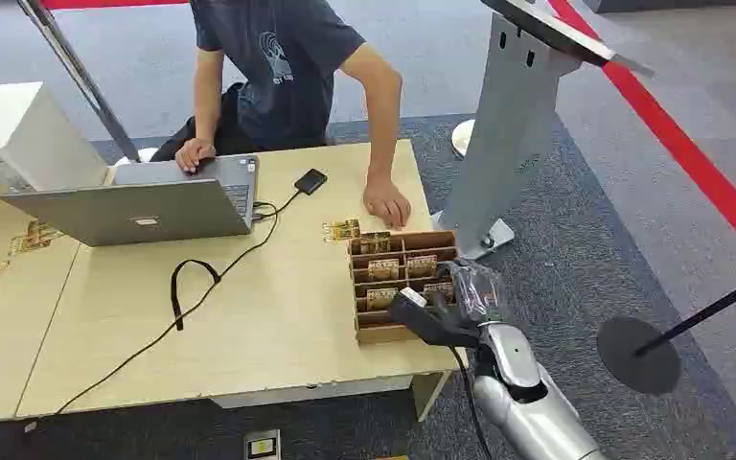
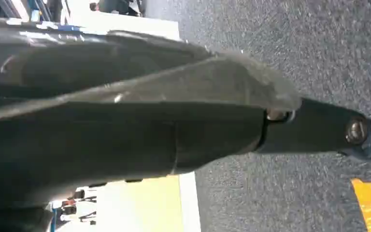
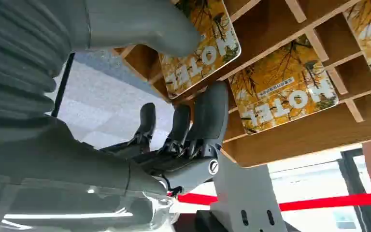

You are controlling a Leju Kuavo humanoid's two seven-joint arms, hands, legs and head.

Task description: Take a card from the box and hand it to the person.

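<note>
I found my right hand [image 3: 174, 130] at the box [image 1: 402, 331], fingers [image 3: 212, 113] and thumb closing about one card [image 3: 200, 50], grip unconfirmed; extraction and handover to the person [image 1: 287, 67] remained

wooden box [image 1: 380, 331] with divider slots at table's right corner, directly under right hand [image 1: 460, 290]; yellow "HOTEL" cards standing in slots; nearest card [image 3: 205, 48] sits between thumb and fingers [image 3: 211, 116], contact unclear
</note>
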